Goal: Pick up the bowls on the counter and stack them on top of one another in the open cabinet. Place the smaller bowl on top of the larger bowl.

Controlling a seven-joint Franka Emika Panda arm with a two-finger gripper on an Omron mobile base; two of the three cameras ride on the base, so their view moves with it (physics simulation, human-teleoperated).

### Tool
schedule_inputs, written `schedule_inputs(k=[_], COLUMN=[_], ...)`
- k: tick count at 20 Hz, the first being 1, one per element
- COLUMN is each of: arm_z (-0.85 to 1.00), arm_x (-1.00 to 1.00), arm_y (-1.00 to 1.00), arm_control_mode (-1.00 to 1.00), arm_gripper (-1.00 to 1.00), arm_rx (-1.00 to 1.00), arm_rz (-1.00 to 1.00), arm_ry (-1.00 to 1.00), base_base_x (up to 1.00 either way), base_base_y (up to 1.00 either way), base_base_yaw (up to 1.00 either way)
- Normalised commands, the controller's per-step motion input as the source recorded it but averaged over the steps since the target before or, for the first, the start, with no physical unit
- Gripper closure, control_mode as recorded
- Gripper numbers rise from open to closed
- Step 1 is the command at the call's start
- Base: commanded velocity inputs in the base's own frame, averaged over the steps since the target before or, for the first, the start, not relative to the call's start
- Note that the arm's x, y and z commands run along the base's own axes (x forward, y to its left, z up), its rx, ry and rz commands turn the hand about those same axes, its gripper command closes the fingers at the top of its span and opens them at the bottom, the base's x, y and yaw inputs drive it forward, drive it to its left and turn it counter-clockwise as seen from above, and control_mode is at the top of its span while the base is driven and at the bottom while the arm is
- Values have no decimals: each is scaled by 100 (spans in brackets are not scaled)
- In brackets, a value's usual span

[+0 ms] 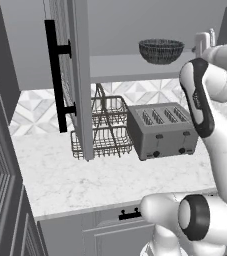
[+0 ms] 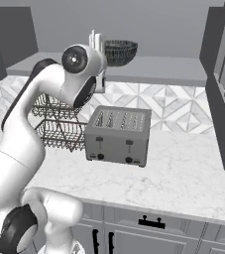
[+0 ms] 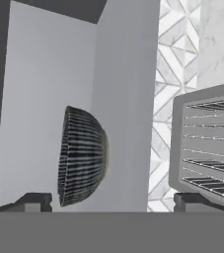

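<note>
Claw (image 3: 106,201): fingertips spread wide, gripping nothing.
Bowl (image 1: 161,51): upright on cabinet shelf (image 1: 120,65), set back from its front edge.
Toaster (image 1: 162,129): on surface (image 1: 85,180) below.

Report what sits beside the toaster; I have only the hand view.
Observer: A wire dish rack stands on the counter, to the left of the toaster in the left base view.
Operator: State whether the bowl is upright.
Observer: The bowl sits upright on the cabinet shelf, with its opening facing up.
Operator: Check the cabinet door.
Observer: The cabinet door stands swung open, and its long black bar handle runs vertically.
</note>
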Motion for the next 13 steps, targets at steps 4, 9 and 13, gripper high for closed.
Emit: schedule_inputs(k=[4, 9, 13], arm_z=[-97, -100, -100], arm_x=[-100, -100, -95], arm_y=[-18, -3, 0], arm_control_mode=[-100, -100, -100], arm_gripper=[-100, -100, -100], arm_rx=[-9, -23, -33], arm_rz=[0, 0, 0], arm_ry=[6, 24, 29], base_base_x=[0, 0, 0], base_base_y=[0, 0, 0], base_base_yaw=[0, 0, 0])
